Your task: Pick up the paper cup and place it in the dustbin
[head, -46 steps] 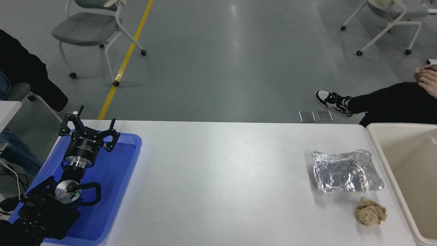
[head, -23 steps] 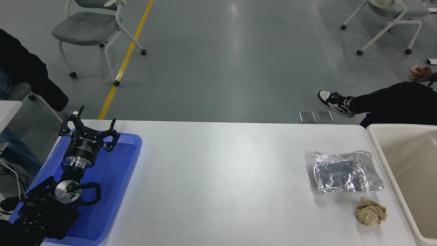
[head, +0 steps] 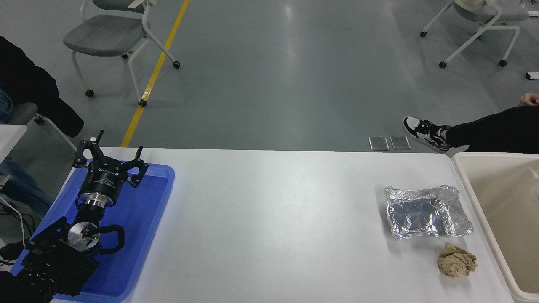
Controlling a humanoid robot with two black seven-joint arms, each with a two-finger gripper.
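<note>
I count one blue tray (head: 147, 219), one foil tray (head: 427, 211) and one crumpled brown paper ball (head: 457, 261) on my one white table (head: 269, 219), and one beige bin beside it. Only one of my arms shows, with one gripper (head: 110, 162) over the blue tray. Beyond the table I see three chairs (head: 109, 35) (head: 476, 17) and one person's leg (head: 488, 134) with one shoe (head: 425, 131).
</note>
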